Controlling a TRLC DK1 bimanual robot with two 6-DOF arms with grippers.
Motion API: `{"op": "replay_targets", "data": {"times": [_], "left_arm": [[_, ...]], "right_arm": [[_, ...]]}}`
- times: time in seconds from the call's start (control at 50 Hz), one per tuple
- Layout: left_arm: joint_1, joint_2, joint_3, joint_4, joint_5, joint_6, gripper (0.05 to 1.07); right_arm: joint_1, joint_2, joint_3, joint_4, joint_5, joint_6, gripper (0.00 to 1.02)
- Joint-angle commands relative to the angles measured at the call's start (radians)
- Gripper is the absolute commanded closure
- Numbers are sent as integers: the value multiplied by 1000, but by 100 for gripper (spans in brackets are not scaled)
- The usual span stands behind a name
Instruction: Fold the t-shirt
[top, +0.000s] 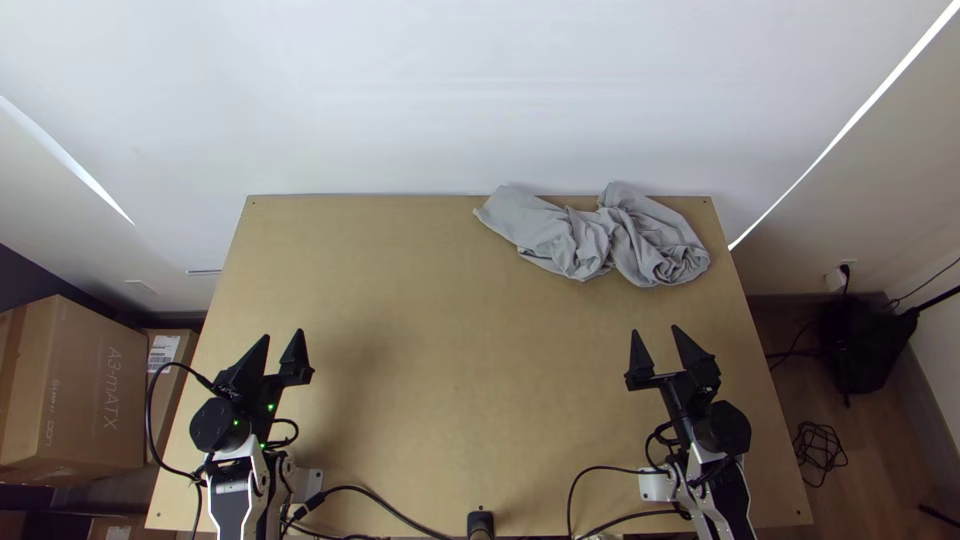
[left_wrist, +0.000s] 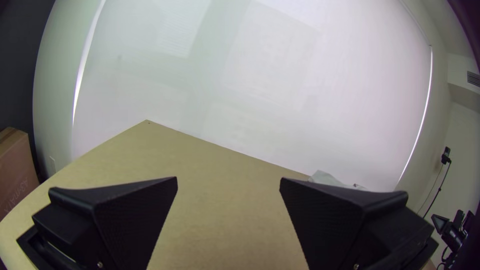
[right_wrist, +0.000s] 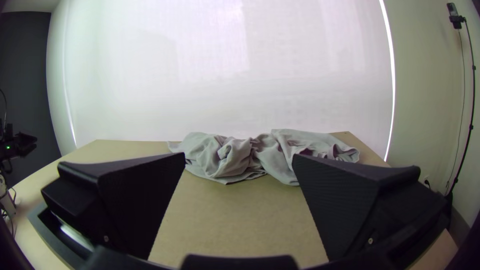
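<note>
T-shirt (top: 590, 236) lies bunched in the upper right of the top view, at the far edge of the table (top: 400, 300). Its left end looks a little flatter, its middle is crumpled, and its right end is gathered into a rounded heap. I can't tell sleeves, collar or hem apart in the wrinkles.

No neat fold shows anywhere, so I'd judge the job to be at its very start. Everything seems left to do: draw the cloth toward the middle, spread it, square it up, then fold in the sides and double it over.

Nearer, both grippers are apart from the cloth and hold nothing. The left gripper (top: 283, 336) is at the lower left, its fingers spread wide; the right gripper (top: 655, 331) is at the lower right, below the heap, fingers likewise spread.

Farther out, a box (top: 100, 390) sits at the left edge, beyond the table and out of the work.
</note>
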Motion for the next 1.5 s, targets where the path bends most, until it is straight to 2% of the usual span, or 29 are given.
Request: {"op": "replay_targets", "data": {"times": [0.0, 0.9, 1.2, 1.48], "left_arm": [[7, -6, -44, -4, 0, 9, 9], [7, -6, -44, -2, 0, 9, 9], [-10, -6, -44, -4, 0, 10, 9], [-58, -6, -44, 6, -2, 38, 9]], "right_arm": [[-4, -4, -5, -22, 7, -4, 4], [8, -4, -5, -24, 1, 7, 4], [-44, -2, -5, -29, -3, -15, 4], [-33, -5, 4, -22, -8, -38, 4]]}}
